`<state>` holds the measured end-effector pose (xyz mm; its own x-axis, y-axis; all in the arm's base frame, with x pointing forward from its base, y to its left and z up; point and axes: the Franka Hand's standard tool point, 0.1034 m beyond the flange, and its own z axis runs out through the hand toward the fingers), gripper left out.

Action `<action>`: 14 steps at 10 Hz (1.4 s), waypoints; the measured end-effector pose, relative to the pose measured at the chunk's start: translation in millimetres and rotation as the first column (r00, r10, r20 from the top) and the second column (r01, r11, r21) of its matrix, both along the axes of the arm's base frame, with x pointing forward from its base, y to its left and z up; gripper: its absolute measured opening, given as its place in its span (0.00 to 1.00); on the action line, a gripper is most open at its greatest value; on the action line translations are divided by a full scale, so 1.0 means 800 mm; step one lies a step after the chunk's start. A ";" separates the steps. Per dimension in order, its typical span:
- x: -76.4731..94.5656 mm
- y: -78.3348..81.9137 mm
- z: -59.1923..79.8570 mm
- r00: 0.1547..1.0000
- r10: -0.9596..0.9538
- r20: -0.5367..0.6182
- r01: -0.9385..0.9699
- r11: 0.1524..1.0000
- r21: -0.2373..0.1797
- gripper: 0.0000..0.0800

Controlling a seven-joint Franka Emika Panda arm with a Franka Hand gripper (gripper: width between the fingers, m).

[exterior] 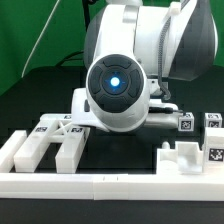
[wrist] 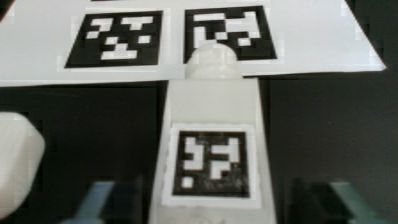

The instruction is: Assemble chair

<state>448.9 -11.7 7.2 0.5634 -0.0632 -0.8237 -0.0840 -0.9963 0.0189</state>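
My gripper (wrist: 214, 203) straddles a white chair bar (wrist: 214, 110) lying on the black table (wrist: 338, 120), jaws part-open, nothing pinched (gaps either side). I'd centre over it, then squeeze squarely on its flanks.

Exterior view: you face the arm (exterior: 115, 85) head-on, low and near the table (exterior: 125, 150).
Wrist view: you look closely down onto a tagged white piece (wrist: 214, 140).
Shared: cannot tell.
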 end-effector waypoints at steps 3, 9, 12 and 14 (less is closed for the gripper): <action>0.000 0.000 0.000 1.000 -0.001 0.000 0.001 1.000 0.000 0.36; 0.049 -0.003 0.089 0.999 -0.006 0.045 0.004 0.999 0.047 0.36; 0.070 -0.008 0.092 0.971 0.012 0.241 -0.020 0.999 0.031 0.36; 0.076 0.003 0.098 0.943 -0.004 0.332 -0.001 1.000 0.013 0.36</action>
<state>509.8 -9.3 85.4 0.8049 -0.0548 -0.5909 -0.0850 -0.9961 -0.0234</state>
